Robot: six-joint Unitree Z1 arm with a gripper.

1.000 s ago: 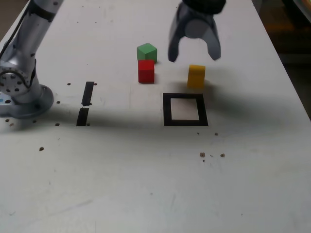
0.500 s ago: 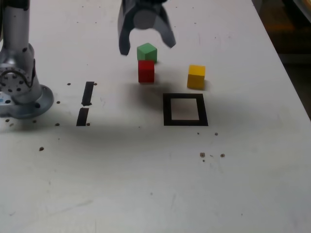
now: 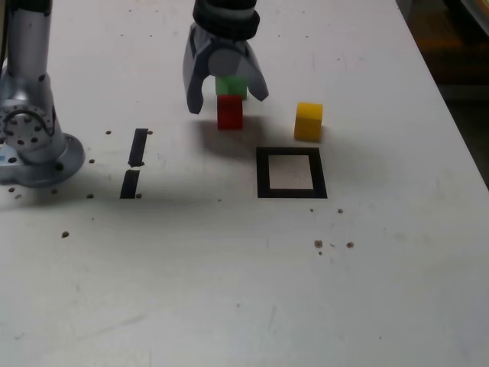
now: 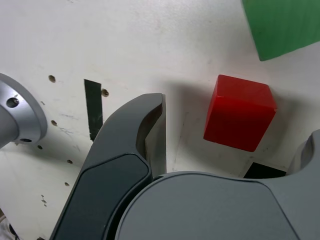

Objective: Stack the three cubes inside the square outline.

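The red cube (image 3: pixel 230 112) sits on the white table with the green cube (image 3: pixel 234 86) right behind it, partly hidden by my gripper (image 3: pixel 227 98). My gripper is open and empty, its two fingers spread to either side of the red cube (image 4: pixel 240 112), a little above it. In the wrist view the green cube (image 4: pixel 282 25) lies just beyond the red one. The yellow cube (image 3: pixel 309 121) stands apart, to the exterior view's right. The square outline (image 3: pixel 291 193) of black tape lies in front of the yellow cube, with nothing inside it.
Two short black tape strips (image 3: pixel 137 147) lie to the exterior view's left, near the arm's grey base (image 3: pixel 34 141). Small dark specks dot the white table (image 3: pixel 244 290). The table's right edge runs along a dark floor.
My gripper swung from above the yellow cube to the exterior view's left, then dropped lower and now straddles the red cube. The cubes have not moved.
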